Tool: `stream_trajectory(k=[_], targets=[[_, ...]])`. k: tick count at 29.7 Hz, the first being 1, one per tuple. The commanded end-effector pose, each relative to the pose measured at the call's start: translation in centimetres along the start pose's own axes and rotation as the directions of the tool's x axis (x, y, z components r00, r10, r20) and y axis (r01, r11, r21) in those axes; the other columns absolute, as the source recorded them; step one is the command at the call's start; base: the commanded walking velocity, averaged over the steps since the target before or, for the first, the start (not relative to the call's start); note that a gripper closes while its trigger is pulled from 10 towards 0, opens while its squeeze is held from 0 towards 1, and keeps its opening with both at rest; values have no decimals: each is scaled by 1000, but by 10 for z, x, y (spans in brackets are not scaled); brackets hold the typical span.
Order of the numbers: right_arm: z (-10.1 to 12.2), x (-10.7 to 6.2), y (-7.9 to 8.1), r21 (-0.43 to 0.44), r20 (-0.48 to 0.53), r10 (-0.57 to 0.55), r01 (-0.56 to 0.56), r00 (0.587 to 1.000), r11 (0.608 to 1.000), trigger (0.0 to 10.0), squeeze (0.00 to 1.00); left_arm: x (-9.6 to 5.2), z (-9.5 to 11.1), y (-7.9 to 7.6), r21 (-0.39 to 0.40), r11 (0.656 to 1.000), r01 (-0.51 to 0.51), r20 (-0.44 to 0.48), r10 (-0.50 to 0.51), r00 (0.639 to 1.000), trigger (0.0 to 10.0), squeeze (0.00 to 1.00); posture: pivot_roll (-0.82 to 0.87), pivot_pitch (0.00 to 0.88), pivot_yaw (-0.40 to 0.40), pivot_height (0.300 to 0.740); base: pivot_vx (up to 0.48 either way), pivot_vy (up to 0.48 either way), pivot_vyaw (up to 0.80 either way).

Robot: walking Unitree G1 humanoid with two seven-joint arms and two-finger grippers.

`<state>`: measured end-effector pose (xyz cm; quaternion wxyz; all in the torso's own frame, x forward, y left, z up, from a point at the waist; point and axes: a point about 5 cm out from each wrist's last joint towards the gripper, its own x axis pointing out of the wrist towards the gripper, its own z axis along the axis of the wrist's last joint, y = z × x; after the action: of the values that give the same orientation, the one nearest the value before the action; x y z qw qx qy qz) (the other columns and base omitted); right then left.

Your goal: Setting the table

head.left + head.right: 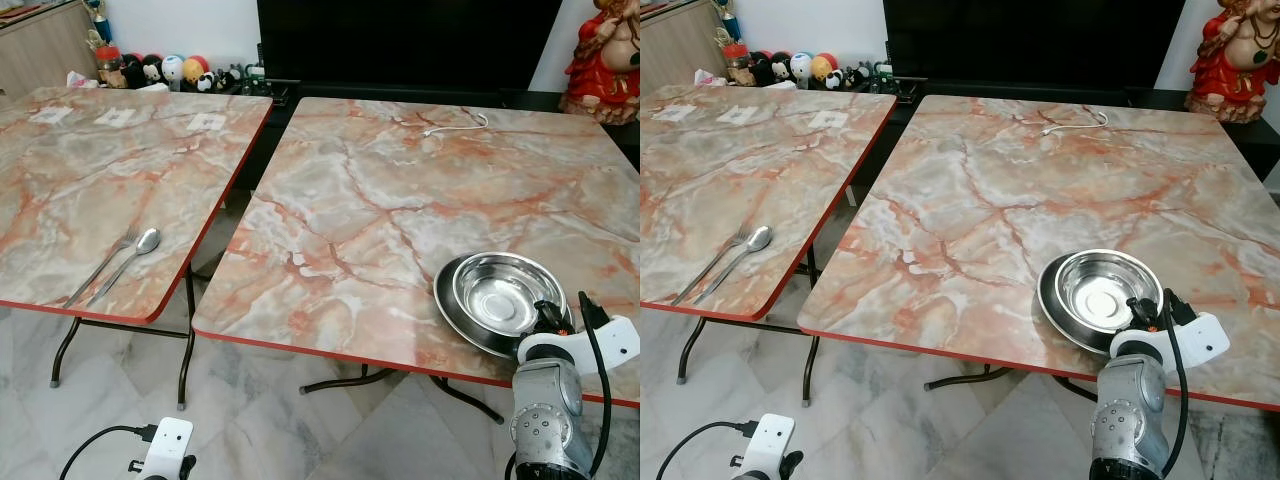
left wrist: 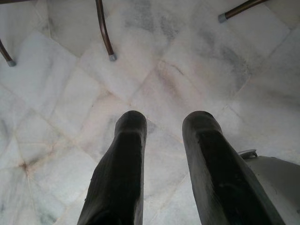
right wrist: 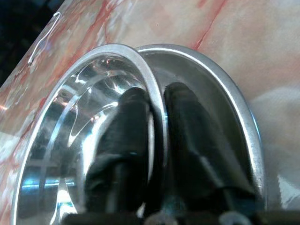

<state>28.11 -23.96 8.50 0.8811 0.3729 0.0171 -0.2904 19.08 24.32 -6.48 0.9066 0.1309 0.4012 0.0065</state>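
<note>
A steel bowl (image 1: 497, 292) sits inside a wider steel plate (image 1: 445, 300) near the front edge of the right marble table (image 1: 400, 210). My right gripper (image 3: 157, 96) is shut on the bowl's near rim, with one finger inside the bowl and the other between bowl and plate. A fork (image 1: 98, 270) and a spoon (image 1: 147, 241) lie side by side at the front of the left marble table (image 1: 90, 180). My left gripper (image 2: 164, 122) hangs low over the floor, open and holding nothing.
A narrow gap separates the two tables. A white cable (image 1: 455, 125) lies at the right table's far edge. Three white labels (image 1: 207, 122) sit at the back of the left table. Small toys (image 1: 165, 70) and a red statue (image 1: 605, 60) stand behind.
</note>
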Motion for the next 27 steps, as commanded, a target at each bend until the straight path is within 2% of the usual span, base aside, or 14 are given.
stream_trajectory(k=[1, 2, 3, 5, 6, 7, 10, 11, 15, 22, 27], targets=[[1, 1, 4, -3, 3, 13, -13, 1000, 1000, 10000, 627, -1, -3, 3, 28, 1000, 2, -11, -1, 1000, 10000, 0, 64, 16, 11, 740, 0, 0, 0], [1, 1, 4, -2, 3, 15, -15, 1000, 1000, 10000, 773, -1, -3, 3, 28, 1000, 2, -11, -1, 1000, 10000, 0, 64, 16, 11, 740, 0, 0, 0], [0, 1, 4, -5, 3, 14, -14, 1000, 1000, 10000, 769, -1, -3, 3, 27, 1000, 1, -11, -1, 1000, 10000, 0, 64, 16, 11, 740, 0, 0, 0], [0, 1, 3, -10, 3, 8, -8, 1000, 1000, 10000, 675, -1, -3, 2, 27, 1000, 3, -11, -2, 1000, 10000, 0, 64, 16, 11, 740, 0, 0, 0], [0, 1, 2, -9, 2, 8, -8, 1000, 1000, 10000, 675, -1, -3, 2, 27, 1000, 3, -11, -3, 1000, 10000, 0, 64, 16, 11, 740, 0, 0, 0], [0, 1, 3, -10, 1, 9, -9, 1000, 1000, 10000, 176, -1, -3, 2, 27, 1000, 3, -11, -3, 1000, 10000, 0, 66, 17, 10, 740, 0, 0, 0], [-1, 1, 3, -12, 1, 10, -10, 1000, 1000, 10000, 176, -1, -3, 2, 28, 1000, 4, -11, -4, 1000, 10000, 0, 66, 17, 10, 740, 0, 0, 0], [-1, 0, 3, -13, -3, 14, -14, 1000, 1000, 10000, 0, -1, -3, 2, 27, 1000, 4, -11, -3, 1000, 10000, 0, 65, 17, 10, 740, 0, 0, 0], [-1, 1, 5, -38, -1, 34, -34, 999, 999, 10000, 0, -1, -2, 2, 28, 1000, 3, -10, -3, 1000, 10000, 0, 65, 17, 10, 740, 0, 0, 0], [5, -2, 9, -138, 51, 62, -54, 997, 989, 10000, 0, 0, -1, 2, 24, 1000, 5, -9, -5, 1000, 10000, 0, 60, 23, 10, 740, 0, 0, 0], [6, -4, 5, -144, 59, 45, -36, 997, 989, 10000, 0, 0, -1, 1, 21, 1000, 6, -9, -6, 1000, 10000, 0, 58, 27, 9, 740, 0, 0, 0]])
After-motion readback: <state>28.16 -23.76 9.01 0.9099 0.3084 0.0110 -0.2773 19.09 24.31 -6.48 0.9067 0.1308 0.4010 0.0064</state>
